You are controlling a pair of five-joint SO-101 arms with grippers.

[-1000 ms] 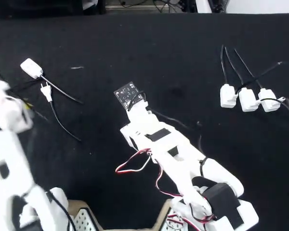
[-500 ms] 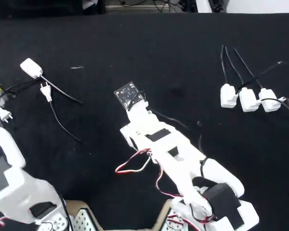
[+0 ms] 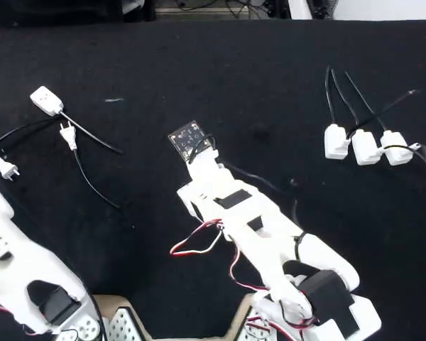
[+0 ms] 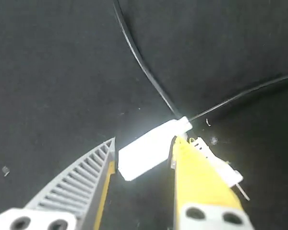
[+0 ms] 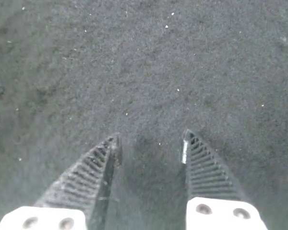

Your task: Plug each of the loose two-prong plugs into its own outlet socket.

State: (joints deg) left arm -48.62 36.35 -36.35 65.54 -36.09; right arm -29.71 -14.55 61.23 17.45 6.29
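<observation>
1. Two arms behave differently over the last second. The left arm (image 3: 28, 277) swings out to the left and lowers in the high view, while the right arm (image 3: 255, 227) keeps its pose unchanged.
2. That swing uncovers a loose plug (image 3: 3, 169), which the arm hid a second ago. It lies where it lay half a second ago, so nothing has carried it.
3. The left gripper (image 4: 144, 139) stands part-open and grips nothing that I can make out. A white socket (image 4: 144, 153) lies in the gap between its jaws. The same plug (image 4: 225, 167) sits just outside the yellow jaw, with its prongs pointing away from the socket.
4. The right gripper (image 5: 151, 134) hangs part-open and empty over bare black cloth (image 5: 144, 57), well apart from both pieces.
5. Three socket-and-plug pairs (image 3: 366, 145), far off beyond the right gripper, look already joined.
6. A second plug (image 3: 69, 133) and a second socket (image 3: 46, 101) lie farther out from the left gripper, near each other but not mated.
7. Judged from this, two plugs remain, and the lowering swing reads as lining up on the nearer pair rather than progress on it. The plug probably has to be taken up and turned before its prongs can meet the socket.
</observation>
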